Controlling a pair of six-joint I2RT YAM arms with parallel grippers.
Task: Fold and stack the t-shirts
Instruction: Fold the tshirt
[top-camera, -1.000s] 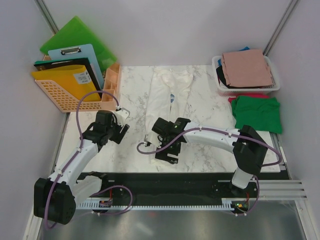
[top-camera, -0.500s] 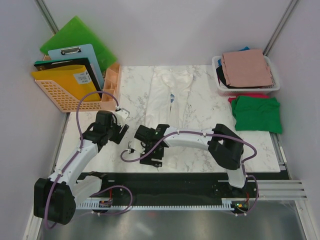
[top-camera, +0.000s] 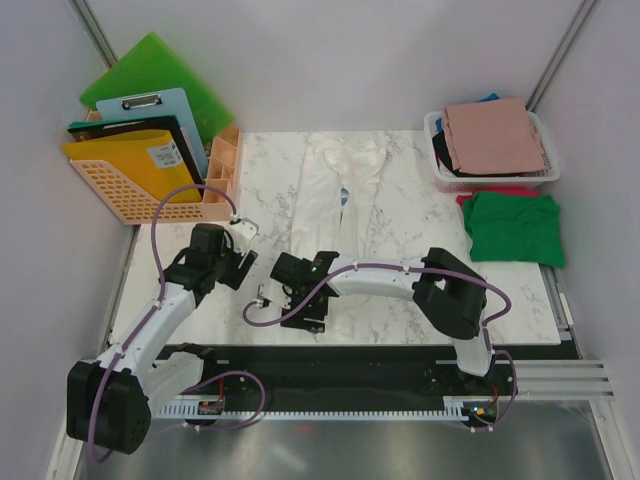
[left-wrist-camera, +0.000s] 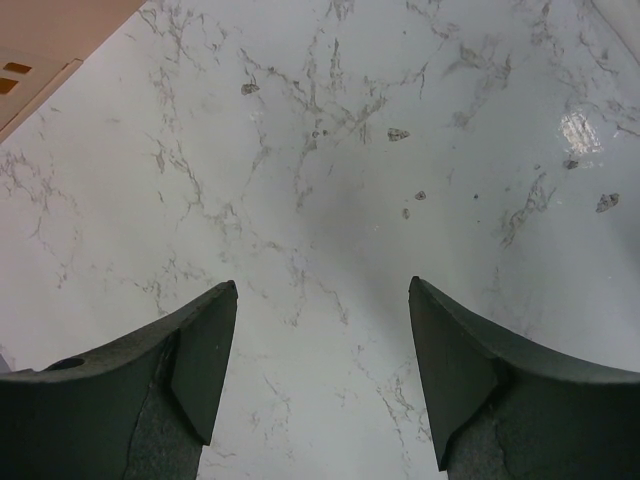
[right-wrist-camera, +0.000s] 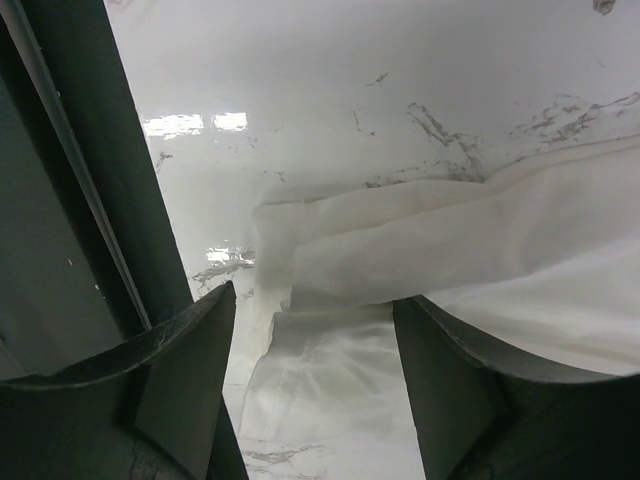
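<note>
One cream t-shirt (top-camera: 338, 178), one green (top-camera: 515, 230), apparently folded

Pale grey walls (top-camera: 330, 60) fill the upper frame, with metal posts (top-camera: 97, 35) in both upper corners. A white marble table (top-camera: 260, 190) lies mid-frame, with glare (left-wrist-camera: 581, 128) on it.

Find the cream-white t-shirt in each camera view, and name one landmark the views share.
Top external: cream-white t-shirt lies lengthwise mid-table, its near end by the right end effector.
Left wrist: a sliver of its edge at top right; mostly bare marble.
Right wrist: its crumpled edge fills the right and lower middle, between the open fingers.
Shared landmark: the veined marble tabletop.
</note>
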